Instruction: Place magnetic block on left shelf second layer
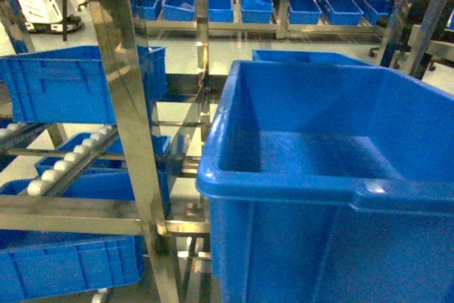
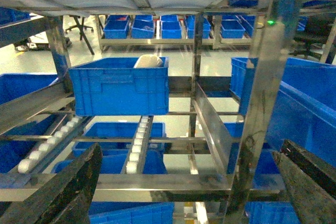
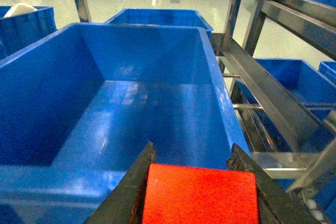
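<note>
At the bottom of the right wrist view, the right gripper (image 3: 197,192) clamps the red magnetic block (image 3: 199,195) over the blue crate's (image 3: 131,103) near rim; left gripper (image 2: 184,182) jaws stand apart.

One red magnetic block (image 3: 199,195) shows in the right wrist view. The head view shows one large blue crate (image 1: 333,175) in front, one smaller blue crate (image 1: 71,83) on the left rack, and two white roller tracks (image 1: 67,161) there.
</note>
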Robot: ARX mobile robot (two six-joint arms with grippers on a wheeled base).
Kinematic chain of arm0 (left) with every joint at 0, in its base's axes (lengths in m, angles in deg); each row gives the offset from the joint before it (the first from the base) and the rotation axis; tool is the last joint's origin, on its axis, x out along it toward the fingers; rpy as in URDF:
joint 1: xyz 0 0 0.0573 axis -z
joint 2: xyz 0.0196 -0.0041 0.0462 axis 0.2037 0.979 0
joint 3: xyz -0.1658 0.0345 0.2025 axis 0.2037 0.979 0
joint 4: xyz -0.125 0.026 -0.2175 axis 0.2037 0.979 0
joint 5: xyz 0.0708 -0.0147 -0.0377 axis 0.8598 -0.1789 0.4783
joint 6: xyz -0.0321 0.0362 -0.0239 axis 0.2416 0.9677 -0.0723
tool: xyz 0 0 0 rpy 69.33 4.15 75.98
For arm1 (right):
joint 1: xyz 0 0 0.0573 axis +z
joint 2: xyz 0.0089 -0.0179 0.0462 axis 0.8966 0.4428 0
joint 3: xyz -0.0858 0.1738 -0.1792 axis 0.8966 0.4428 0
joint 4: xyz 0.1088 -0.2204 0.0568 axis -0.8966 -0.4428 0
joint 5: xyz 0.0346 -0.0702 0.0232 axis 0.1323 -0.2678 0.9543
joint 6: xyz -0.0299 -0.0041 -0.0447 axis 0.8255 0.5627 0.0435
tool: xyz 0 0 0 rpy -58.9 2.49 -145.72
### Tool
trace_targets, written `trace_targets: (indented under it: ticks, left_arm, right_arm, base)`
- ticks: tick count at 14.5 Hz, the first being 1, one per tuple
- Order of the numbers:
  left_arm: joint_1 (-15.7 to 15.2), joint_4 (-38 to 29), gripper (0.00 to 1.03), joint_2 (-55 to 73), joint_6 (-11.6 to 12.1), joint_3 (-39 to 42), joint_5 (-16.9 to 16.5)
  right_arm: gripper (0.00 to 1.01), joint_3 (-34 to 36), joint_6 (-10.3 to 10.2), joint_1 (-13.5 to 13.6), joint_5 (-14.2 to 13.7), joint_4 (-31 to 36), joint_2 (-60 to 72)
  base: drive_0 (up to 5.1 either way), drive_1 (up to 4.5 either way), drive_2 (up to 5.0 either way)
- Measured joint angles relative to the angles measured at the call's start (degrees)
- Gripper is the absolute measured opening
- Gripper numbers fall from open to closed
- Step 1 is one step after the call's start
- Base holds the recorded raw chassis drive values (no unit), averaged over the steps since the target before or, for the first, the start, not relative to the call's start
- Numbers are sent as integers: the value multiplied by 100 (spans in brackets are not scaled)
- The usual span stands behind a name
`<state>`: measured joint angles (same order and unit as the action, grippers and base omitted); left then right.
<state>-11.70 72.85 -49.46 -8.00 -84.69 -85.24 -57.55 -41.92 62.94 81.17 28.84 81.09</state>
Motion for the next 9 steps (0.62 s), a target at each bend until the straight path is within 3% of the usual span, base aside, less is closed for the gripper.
trace_targets:
  ticks: [1, 7, 9]
  left_arm:
    - [0, 11, 98, 0, 0, 0, 7]
    - [0, 9, 98, 0, 0, 0, 7]
    - [0, 9, 98, 0, 0, 0, 7]
  right_arm:
    - [34, 0, 0, -4, 2, 20, -17]
    - [34, 0, 0, 0, 20, 2, 15]
    - [34, -245, -120, 57, 70, 146, 348]
  base:
    - [-307, 507, -157]
    - [0, 0, 0]
    - [0, 0, 0]
